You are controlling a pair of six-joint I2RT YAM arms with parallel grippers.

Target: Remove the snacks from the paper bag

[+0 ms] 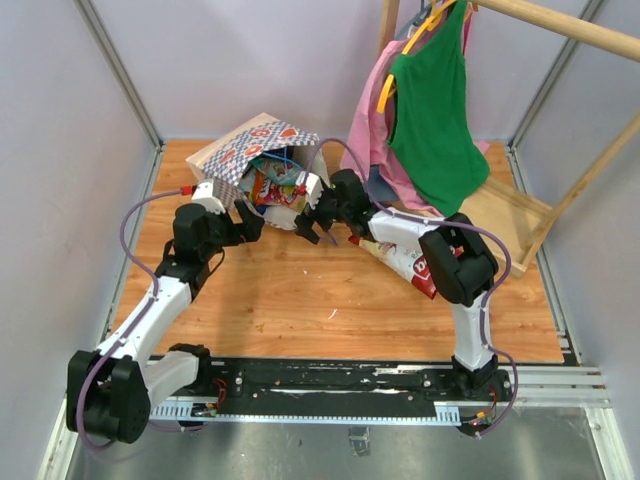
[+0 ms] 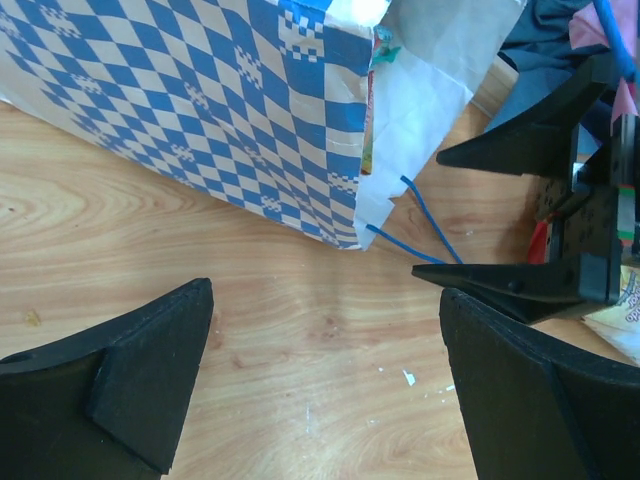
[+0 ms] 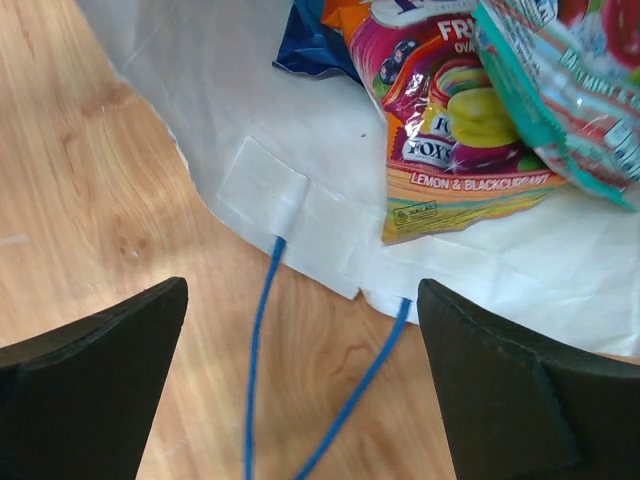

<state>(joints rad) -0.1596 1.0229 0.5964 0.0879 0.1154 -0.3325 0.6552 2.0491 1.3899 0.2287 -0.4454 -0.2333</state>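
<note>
The paper bag [image 1: 262, 148] lies on its side at the back of the table, its mouth facing the arms. Snacks [image 1: 272, 186] show in its mouth. In the right wrist view a magenta and orange packet [image 3: 452, 120], a teal-edged packet [image 3: 570, 80] and a blue packet [image 3: 308, 42] rest on the bag's white lining [image 3: 290, 120]. A red-and-white packet [image 1: 408, 264] lies on the table under the right arm. My right gripper [image 3: 300, 390] stands open over the blue cord handle [image 3: 262, 330], just before the mouth. My left gripper [image 2: 325, 380] is open beside the checked wall [image 2: 200, 110], holding nothing.
A green garment [image 1: 432, 110] and a pink one [image 1: 366, 130] hang from a wooden rack [image 1: 560, 30] at the back right. Its wooden base [image 1: 520, 215] sits on the table there. Grey-blue cloth [image 2: 545, 30] lies to the right of the bag. Walls close in on both sides.
</note>
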